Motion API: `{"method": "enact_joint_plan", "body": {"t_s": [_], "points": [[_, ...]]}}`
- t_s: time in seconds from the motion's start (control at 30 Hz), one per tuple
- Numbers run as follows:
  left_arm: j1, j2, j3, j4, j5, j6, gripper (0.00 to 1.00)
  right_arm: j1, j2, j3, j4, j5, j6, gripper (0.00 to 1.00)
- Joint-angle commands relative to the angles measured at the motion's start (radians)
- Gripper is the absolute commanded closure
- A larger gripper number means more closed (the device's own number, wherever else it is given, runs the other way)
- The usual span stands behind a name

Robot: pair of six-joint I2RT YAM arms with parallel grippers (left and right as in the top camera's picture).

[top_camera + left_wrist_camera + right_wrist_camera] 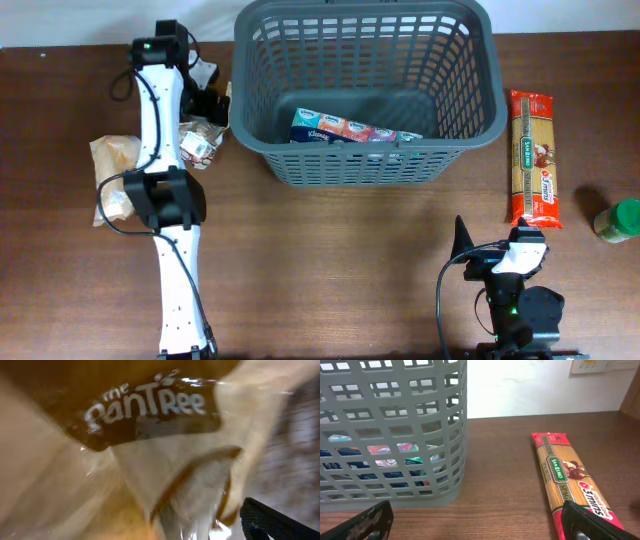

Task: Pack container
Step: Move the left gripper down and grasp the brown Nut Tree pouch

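Overhead view of a brown table (330, 260) with two robot arms.

At far left a pale bagged loaf (115, 170) lies touching the left arm's elbow. A swing of that arm could drag or squash it.

The left gripper (207, 102) is at the far end of the arm, just beside the left wall of the container (470, 120), among crinkled packets. Its wrist camera is filled by a blurred clear bag (150, 410) with a brown label. Only one dark finger (272, 520) shows, so I cannot tell whether the fingers are closed on the bag or apart. The film looks thin and slippery. A loose pinch could let it slide out, and a hanging corner could snag on the container's rim.

The container, a dark grey lattice basket, stands at the top centre. Tissue packs (350, 130) lie along its near wall.

To the right of the basket lies a long pasta packet (535, 160), and further right is a green-lidded jar (620, 220) that could roll if nudged.

The right gripper (472, 522) rests low at the bottom right, its fingers wide apart and holding nothing.
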Motion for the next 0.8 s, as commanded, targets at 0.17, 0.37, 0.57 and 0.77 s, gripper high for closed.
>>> {"method": "enact_joint_plan", "body": {"t_s": [0.17, 0.37, 0.57, 0.77], "points": [[0.003, 0.081, -0.019, -0.015, 0.022, -0.01, 0.02, 0.009, -0.008, -0.007, -0.002, -0.012, 0.003, 0.01], [0.003, 0.083, -0.039, -0.004, 0.022, -0.01, 0.99, 0.009, -0.007, -0.007, -0.002, -0.012, 0.003, 0.01], [0.003, 0.064, -0.032, -0.008, 0.021, -0.03, 0.99, 0.009, -0.007, -0.007, -0.001, -0.012, 0.003, 0.01], [0.003, 0.001, 0.028, 0.001, 0.021, -0.034, 0.98, 0.009, -0.007, -0.007, -0.001, -0.012, 0.003, 0.01]]}}
